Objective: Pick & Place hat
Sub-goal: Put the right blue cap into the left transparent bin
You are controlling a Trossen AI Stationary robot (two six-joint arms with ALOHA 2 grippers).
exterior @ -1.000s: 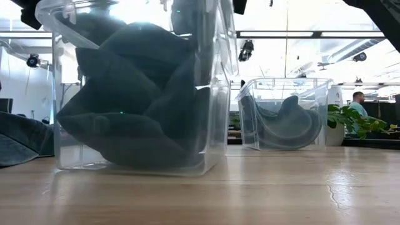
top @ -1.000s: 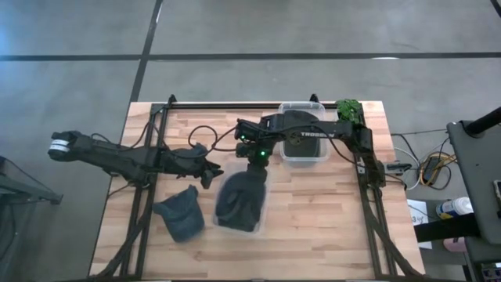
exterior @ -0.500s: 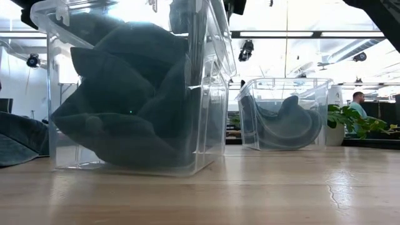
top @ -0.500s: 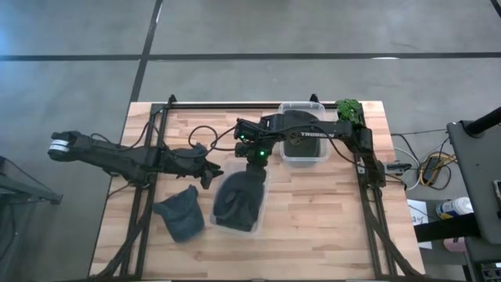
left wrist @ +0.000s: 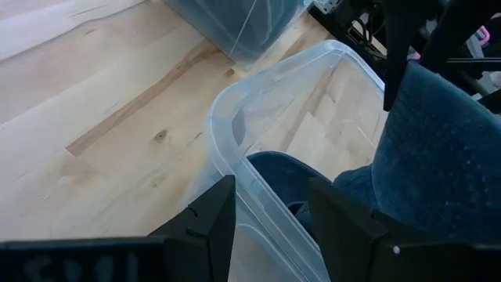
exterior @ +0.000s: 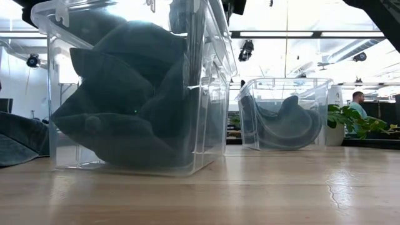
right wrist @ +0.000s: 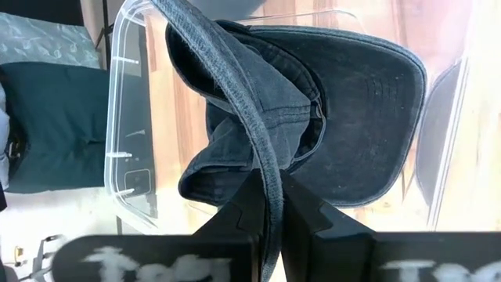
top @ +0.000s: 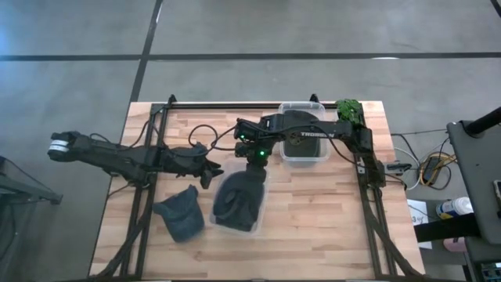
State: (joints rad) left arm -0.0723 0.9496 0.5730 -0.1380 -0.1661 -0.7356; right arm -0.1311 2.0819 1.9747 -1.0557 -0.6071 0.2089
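Observation:
A dark blue denim hat (top: 237, 202) (exterior: 125, 106) hangs into a clear plastic bin (top: 264, 197) at the table's middle, its lower folds on the bin's floor. My right gripper (top: 254, 162) (right wrist: 270, 211) stands over the bin's far end, shut on the hat. My left gripper (top: 210, 174) (left wrist: 270, 227) is at the bin's far left corner, open, with one finger on either side of the rim (left wrist: 227, 117). A second denim hat (top: 182, 215) lies flat on the table left of the bin. My right gripper pinches the hat's stitched opening edge (right wrist: 264, 168) between its two fingers, slanting down from the far right. The edge runs on between the fingers. The crown and brim (right wrist: 368, 110) hang below inside the bin. My left gripper straddles the bin's rim; whether it touches it I cannot tell.
A second clear bin (top: 304, 155) (exterior: 284, 112) with a dark hat inside stands at the far right, next to a small green plant (top: 350, 108). A black frame runs along the table's edges. A person (exterior: 357, 100) is in the room beyond. Bare wood lies near and to the right.
The bin with the hat has shifted a little toward the table's left, and the hat's folds inside it have resettled. Both grippers have kept their places.

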